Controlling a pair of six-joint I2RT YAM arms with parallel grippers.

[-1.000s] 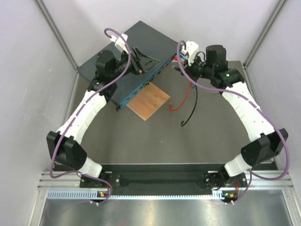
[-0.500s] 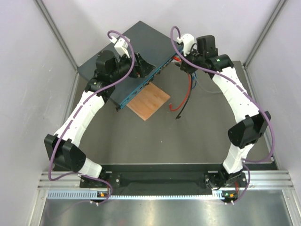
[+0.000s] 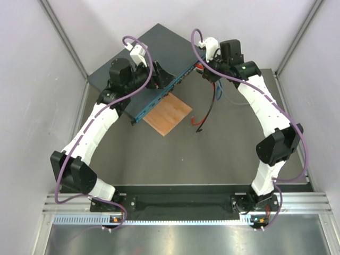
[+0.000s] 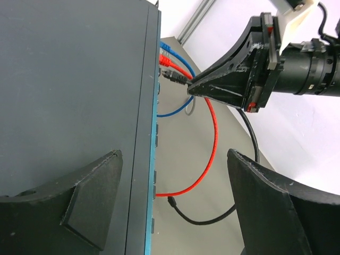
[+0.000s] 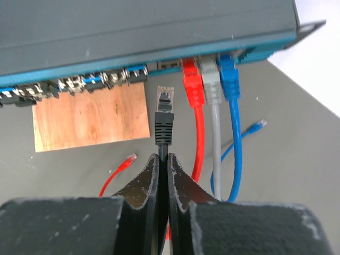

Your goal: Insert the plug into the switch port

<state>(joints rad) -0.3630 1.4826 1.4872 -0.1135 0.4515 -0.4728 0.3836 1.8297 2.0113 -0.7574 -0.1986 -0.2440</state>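
Fingers [image 5: 142, 186] of the right gripper [image 5: 163, 158] press together on a black cable [image 5: 162, 150] directly behind the plug [image 5: 165, 114]. The plug hangs just short of the switch [image 5: 133, 26], clear tip aimed at the socket row along the teal front edge [image 5: 79, 81] but not touching it. In the right wrist view the plug lines up with a socket just left of three seated plugs: red [image 5: 192, 85], grey [image 5: 211, 79] and blue [image 5: 227, 77], their cables trailing down onto the table [image 3: 212, 154]. Loose red [image 5: 123, 163] and blue [image 5: 258, 125] cable ends lie on the table below. The switch is held up well above the table at the far left, turned on a diagonal, front edge facing the near right. The left gripper [image 4: 174, 154] sits at that edge with fingers [image 4: 90, 202] spread wide, one over the dark top and the other out past the front; whether either touches the metal cannot be told. A wooden board [image 3: 167, 114] lies flat on the table, one side running along under the front edge.
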